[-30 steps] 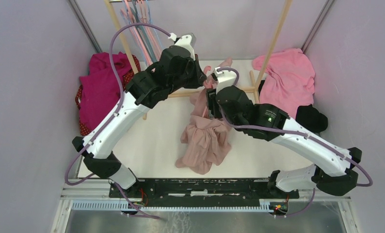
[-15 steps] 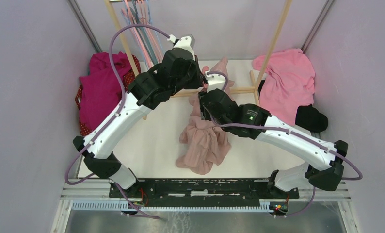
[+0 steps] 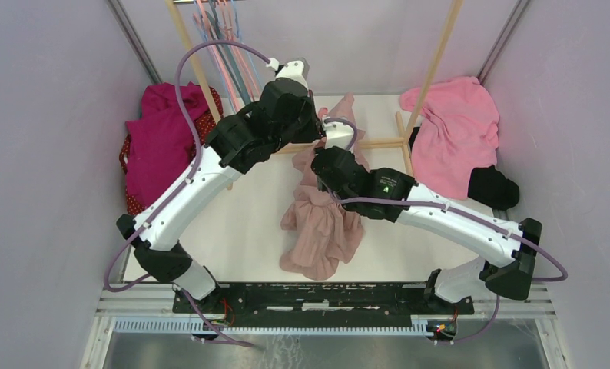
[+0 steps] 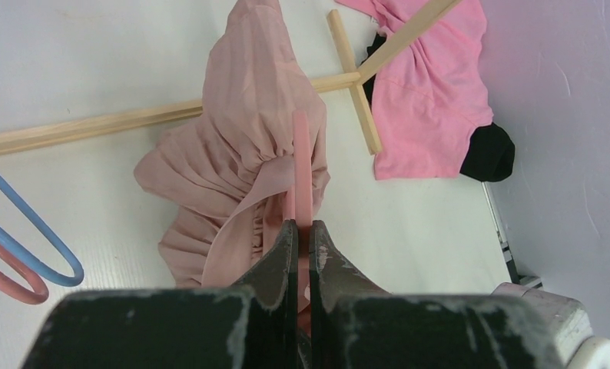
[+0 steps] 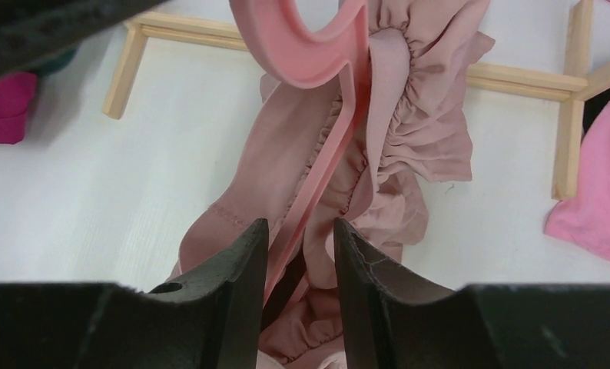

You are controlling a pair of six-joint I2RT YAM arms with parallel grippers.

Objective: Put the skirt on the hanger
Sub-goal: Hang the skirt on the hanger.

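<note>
The left claw (image 4: pixel 303 229) clamps the pink hanger (image 4: pixel 302 150) by its bar, holding it aloft so the skirt (image 4: pixel 237 146) can be threaded on. The right claw (image 5: pixel 298 231), narrowly parted, straddles hanger arm and gathered waistband, seemingly to work the elastic along. Most of the skirt hangs below, its hem bunched on the worktop (image 3: pixel 240 223).

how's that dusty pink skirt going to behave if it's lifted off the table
Likely floppy: the skirt hangs in gathered folds and pools on the table. Probably light: the thin hanger shows no bend. Its ruched waistband may slide along that smooth plastic.
</note>
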